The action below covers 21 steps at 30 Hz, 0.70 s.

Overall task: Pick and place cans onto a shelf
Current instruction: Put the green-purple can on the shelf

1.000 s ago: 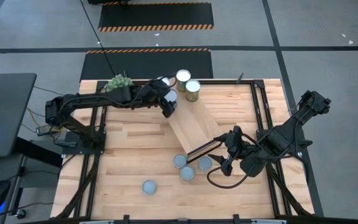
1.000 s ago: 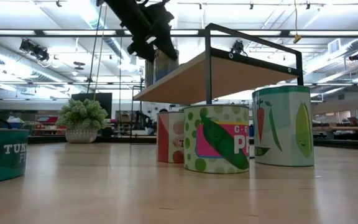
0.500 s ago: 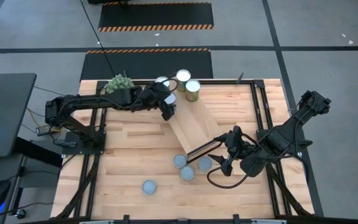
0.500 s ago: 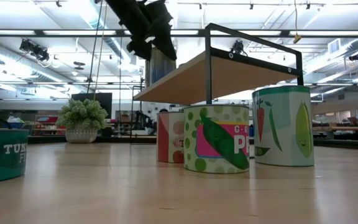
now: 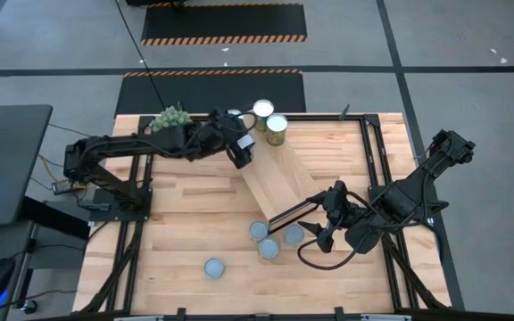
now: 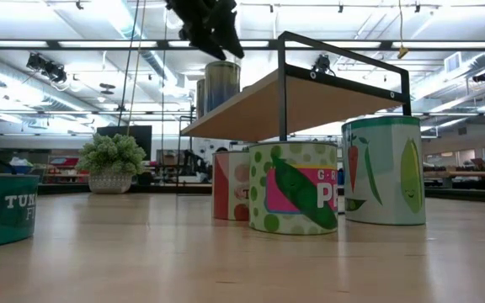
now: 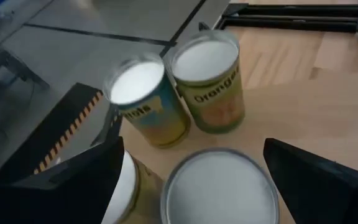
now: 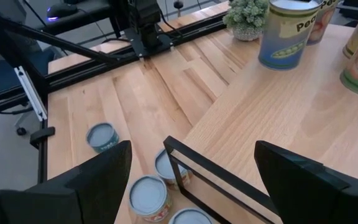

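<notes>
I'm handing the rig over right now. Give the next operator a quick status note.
Left end effector: open, hovering above a can that stands on the shelf's far end, not touching it.
Right end effector: open, empty, waiting by the shelf's near, dark-framed end.
Done: that can and three other cans beside it stand on the shelf.
Left: four table cans near the framed end, three clustered closest to the right arm and one apart.
</notes>
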Each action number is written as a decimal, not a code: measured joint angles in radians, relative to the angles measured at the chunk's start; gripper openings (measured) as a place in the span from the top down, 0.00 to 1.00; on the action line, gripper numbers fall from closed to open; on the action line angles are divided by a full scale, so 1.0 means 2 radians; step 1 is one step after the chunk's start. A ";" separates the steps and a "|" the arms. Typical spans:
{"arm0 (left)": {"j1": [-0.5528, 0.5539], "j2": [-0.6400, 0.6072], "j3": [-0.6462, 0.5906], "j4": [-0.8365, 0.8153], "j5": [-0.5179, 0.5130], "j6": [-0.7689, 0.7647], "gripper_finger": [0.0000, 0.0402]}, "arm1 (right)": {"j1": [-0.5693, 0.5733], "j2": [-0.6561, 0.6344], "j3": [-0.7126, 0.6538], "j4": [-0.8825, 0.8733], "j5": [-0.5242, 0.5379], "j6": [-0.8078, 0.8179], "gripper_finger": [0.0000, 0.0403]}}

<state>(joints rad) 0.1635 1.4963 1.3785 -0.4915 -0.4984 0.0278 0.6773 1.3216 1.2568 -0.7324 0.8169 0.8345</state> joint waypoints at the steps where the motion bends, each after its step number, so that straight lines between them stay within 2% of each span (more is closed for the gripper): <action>1: 0.000 0.000 0.004 -0.001 0.001 0.001 0.03 | 0.000 0.000 0.000 0.001 0.000 0.000 0.14; 4: -0.008 0.000 0.021 -0.012 0.019 0.021 0.03 | 0.000 0.000 0.000 0.001 0.000 0.000 0.14; 12: -0.044 0.004 0.027 -0.042 -0.004 0.137 0.03 | 0.000 0.000 0.000 0.001 0.000 -0.002 0.14; 17: -0.045 0.019 0.027 -0.048 -0.067 0.180 0.03 | 0.000 0.000 0.000 0.001 0.000 -0.003 0.14; 21: -0.044 0.030 0.027 -0.042 -0.080 0.228 0.03 | 0.000 0.000 0.000 0.004 0.000 -0.006 0.14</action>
<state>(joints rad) 0.0746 1.5569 1.4322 -0.5763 -0.6589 0.4831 0.6773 1.3216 1.2568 -0.7249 0.8171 0.8223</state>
